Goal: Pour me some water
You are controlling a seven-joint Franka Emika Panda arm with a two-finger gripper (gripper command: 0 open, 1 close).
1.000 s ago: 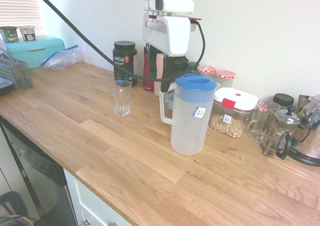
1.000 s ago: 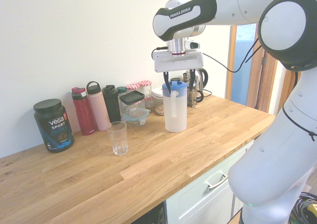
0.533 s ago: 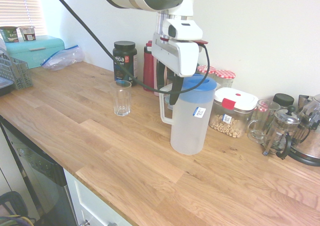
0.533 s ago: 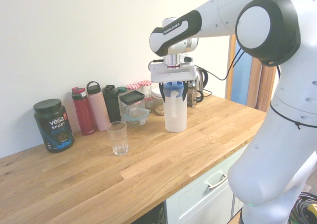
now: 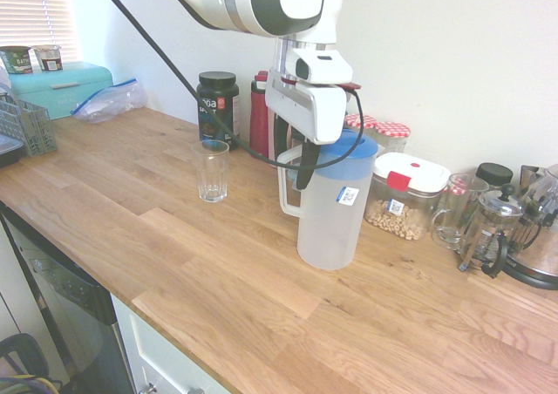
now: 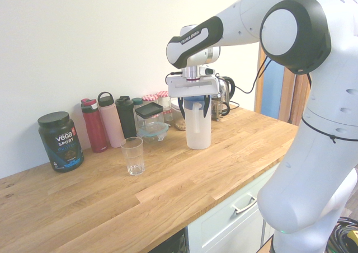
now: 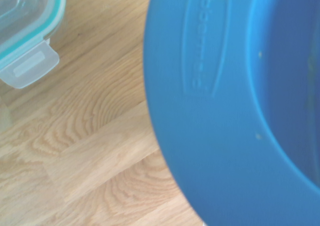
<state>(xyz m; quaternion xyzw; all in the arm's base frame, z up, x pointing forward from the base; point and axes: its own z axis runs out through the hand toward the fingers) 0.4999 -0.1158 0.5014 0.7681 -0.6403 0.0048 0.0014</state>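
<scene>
Right now the gripper (image 6: 194,106) points straight down over the water pitcher (image 5: 330,211), its fingers spread wide, one dark finger (image 5: 307,163) hanging beside the pitcher's handle (image 5: 288,188) and the other on its far side; whether they touch it cannot be told. Nothing is held. Standing upright on the wooden countertop (image 5: 218,263), the pitcher is well apart from the empty drinking glass (image 5: 212,171). Up close, the wrist view shows the lid (image 7: 235,101) and a clear food container's corner (image 7: 27,31)

A home kitchen: wooden worktop (image 5: 218,263), kettle (image 5: 536,254), storage jars (image 5: 392,137)
</scene>
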